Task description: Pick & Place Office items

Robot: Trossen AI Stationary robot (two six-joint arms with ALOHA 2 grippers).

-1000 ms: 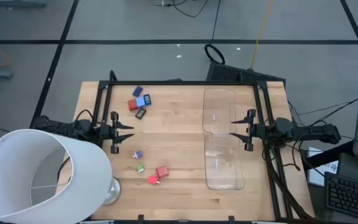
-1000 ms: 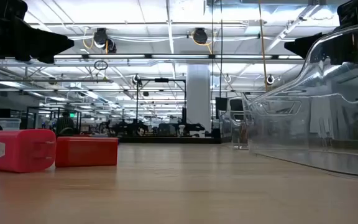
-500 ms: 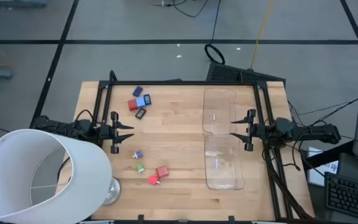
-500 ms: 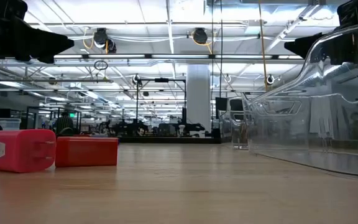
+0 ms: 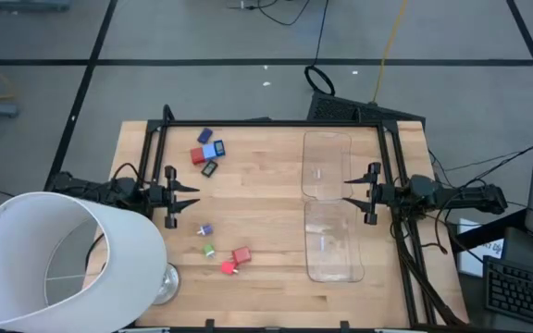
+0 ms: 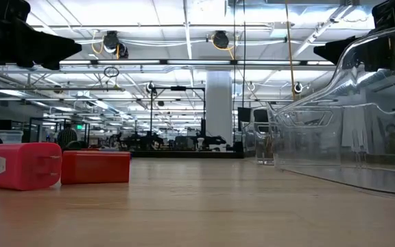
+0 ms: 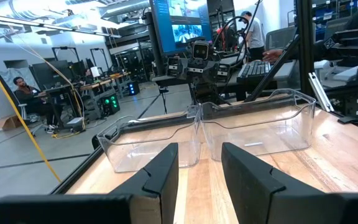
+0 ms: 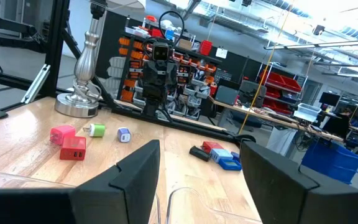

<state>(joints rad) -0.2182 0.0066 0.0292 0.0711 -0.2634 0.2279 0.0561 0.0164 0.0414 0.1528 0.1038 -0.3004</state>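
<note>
A light wooden table (image 5: 266,176) carries a black metal frame (image 5: 276,122) along its far edge and both sides. Two clear plastic trays lie end to end toward the table's right side: one (image 5: 326,165) nearer the far edge, the other (image 5: 332,242) nearer the near edge. A big white lampshade (image 5: 58,264) overhangs the near left corner, on a silver lamp base (image 8: 79,102) standing on the wood. A keyboard (image 5: 524,291) sits off the table to the right. Cables (image 5: 318,81) trail across the grey floor beyond.
</note>
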